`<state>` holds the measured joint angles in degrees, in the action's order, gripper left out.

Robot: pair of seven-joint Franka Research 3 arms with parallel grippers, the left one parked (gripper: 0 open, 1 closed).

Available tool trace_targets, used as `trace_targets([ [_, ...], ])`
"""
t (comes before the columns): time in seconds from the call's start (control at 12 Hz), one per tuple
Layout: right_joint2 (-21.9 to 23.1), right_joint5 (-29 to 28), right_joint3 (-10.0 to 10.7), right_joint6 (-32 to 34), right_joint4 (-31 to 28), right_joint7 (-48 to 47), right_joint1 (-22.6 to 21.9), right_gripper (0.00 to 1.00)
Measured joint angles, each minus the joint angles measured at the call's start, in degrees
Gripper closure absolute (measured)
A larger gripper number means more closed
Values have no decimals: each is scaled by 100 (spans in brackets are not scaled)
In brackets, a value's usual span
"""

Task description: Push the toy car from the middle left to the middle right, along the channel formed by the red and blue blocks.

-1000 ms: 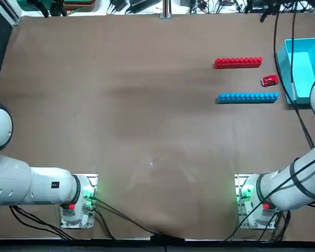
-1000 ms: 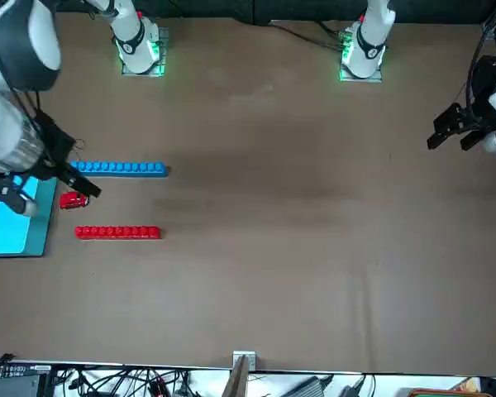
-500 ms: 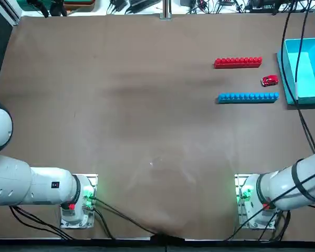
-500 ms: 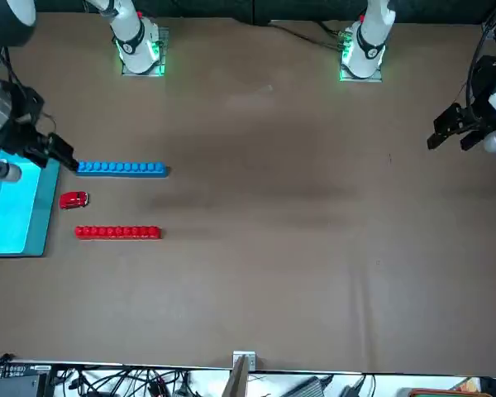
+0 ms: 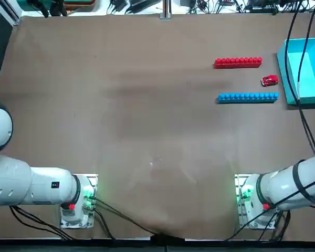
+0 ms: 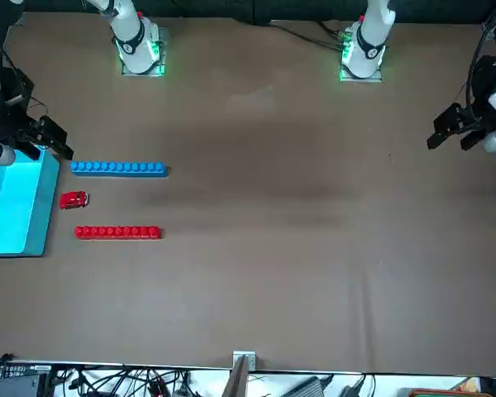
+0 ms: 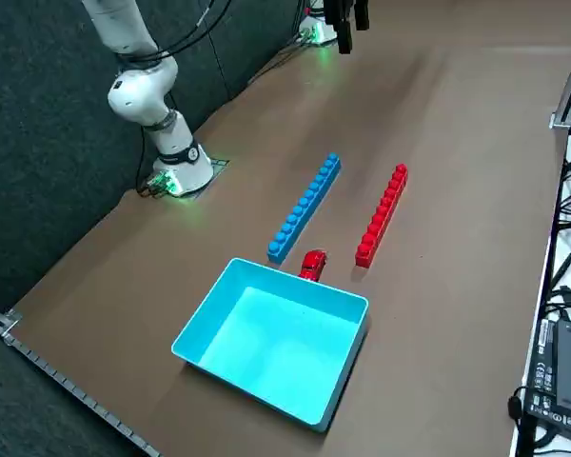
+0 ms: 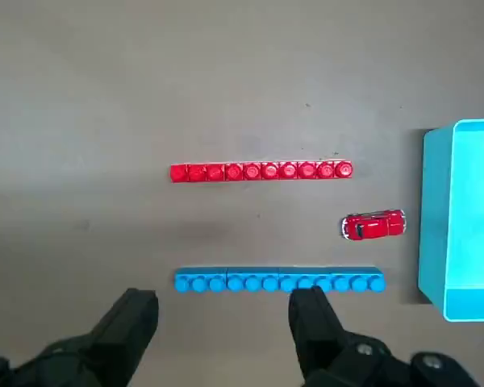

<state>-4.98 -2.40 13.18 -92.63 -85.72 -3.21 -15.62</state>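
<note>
The tiny red toy car (image 5: 269, 81) (image 6: 73, 200) (image 7: 312, 266) (image 8: 373, 226) rests at the right end of the channel (image 5: 241, 80), just past the end of the red bar (image 5: 238, 62) (image 8: 261, 171) and level with the end of the blue bar (image 5: 248, 96) (image 8: 279, 282). Both bars lie parallel. My right gripper (image 8: 223, 297) hangs high above the table on the robot's side of the blue bar, open, with nothing between its fingers. The front view shows the gripper (image 6: 50, 139) at the left edge; it is outside the top view.
A light-blue open bin (image 5: 282, 73) (image 7: 276, 343) (image 8: 460, 218) stands right beside the car, beyond the bars' right ends. The right arm's black cable (image 5: 296, 63) hangs high above the table, crossing in front of the bin in the top view. Bare brown tabletop lies to the left of the bars.
My right arm has pulled away from the car, rising and moving back toward the robot's side, leaving the top view. The car and both bars have not moved.
</note>
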Motion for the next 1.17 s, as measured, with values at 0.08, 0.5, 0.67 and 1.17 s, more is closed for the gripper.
trace_targets([
  [0.08, 2, 0, -2, -1, 0, 0, 28, 0],
  [0.5, 252, 33, -575, 15, -227, 130, 903, 0],
  [0.67, 476, 63, -724, 22, -493, 139, 1080, 0],
  [1.17, 802, 101, -788, 24, -867, 124, 1108, 0],
])
